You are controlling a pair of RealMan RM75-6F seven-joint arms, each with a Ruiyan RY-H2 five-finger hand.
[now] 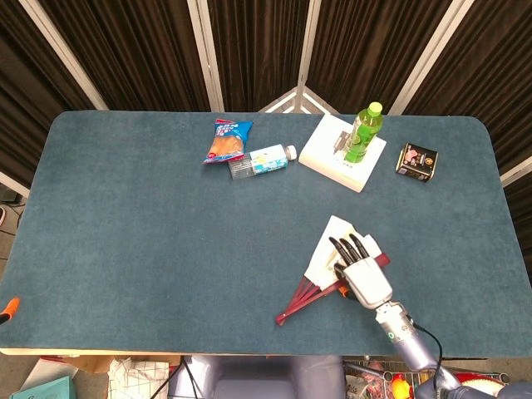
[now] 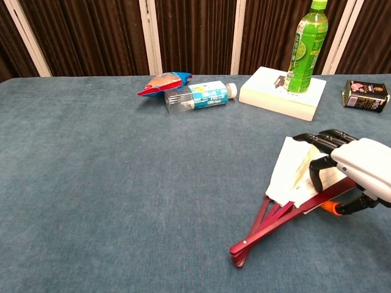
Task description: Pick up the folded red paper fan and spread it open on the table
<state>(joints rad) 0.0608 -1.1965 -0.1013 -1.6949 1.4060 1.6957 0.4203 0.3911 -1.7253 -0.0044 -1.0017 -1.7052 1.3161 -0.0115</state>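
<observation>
The fan point(image 1: 328, 266) lies partly spread at the front right of the table, with white paper point(image 2: 293, 174) and red ribs point(image 2: 263, 226) meeting at a pivot toward the front edge. My right hand point(image 1: 359, 270) lies over its right side. The dark fingers point(image 2: 324, 141) stretch over the paper, and the orange-tipped thumb point(image 2: 330, 207) sits under the outer red rib, so the hand holds that edge. The paper beneath the palm is hidden. Of my left hand only an orange fingertip can be made out, at the left edge of the head view.
At the back stand a green bottle point(image 1: 363, 133) on a white box point(image 1: 341, 154), a dark tin point(image 1: 416, 161), a lying water bottle point(image 1: 262, 160) and a snack bag point(image 1: 227, 141). My left hand's orange fingertip point(image 1: 7, 309) pokes in at the table's left edge.
</observation>
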